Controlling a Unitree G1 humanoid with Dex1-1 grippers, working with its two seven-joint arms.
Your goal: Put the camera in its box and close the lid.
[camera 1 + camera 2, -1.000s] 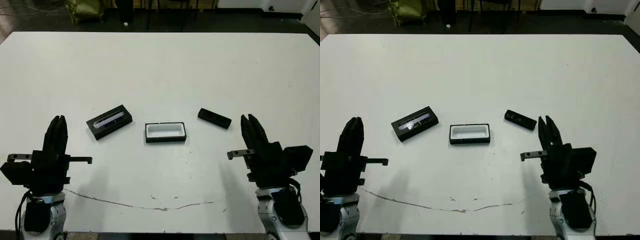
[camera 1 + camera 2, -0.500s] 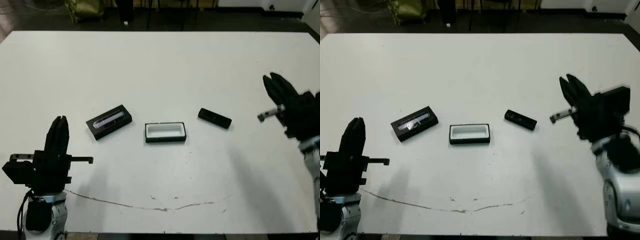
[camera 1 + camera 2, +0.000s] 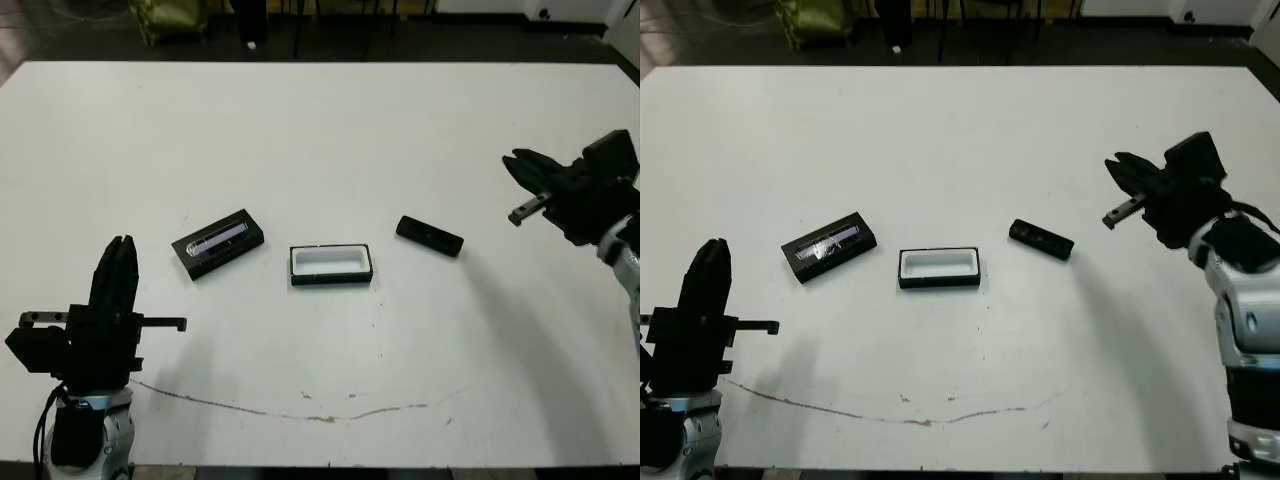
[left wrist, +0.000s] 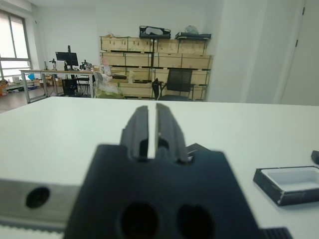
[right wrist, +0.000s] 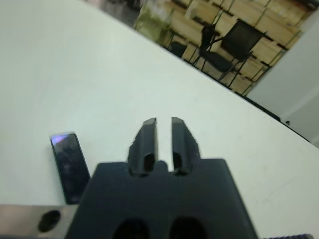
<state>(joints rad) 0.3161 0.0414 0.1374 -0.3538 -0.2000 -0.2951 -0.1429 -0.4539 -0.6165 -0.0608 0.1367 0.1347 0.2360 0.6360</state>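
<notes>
Left eye view: I see the camera (image 3: 429, 236) lying slantwise mid-surface, just right of the box (image 3: 331, 264), nearer my right gripper (image 3: 520, 168), whose fingers sit almost together, holding nothing.

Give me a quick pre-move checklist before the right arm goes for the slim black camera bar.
1. Slim matte-black camera bar lies free on the white table: ok.
2. Shallow black box with white lining is open and empty: ok.
3. Flat black lid with silvery strip lies apart from the box: ok.
4. Right gripper holds nothing, only a narrow gap between its fingers, too narrow to grasp: not ok.
5. Left gripper is away from all three things: ok.
</notes>
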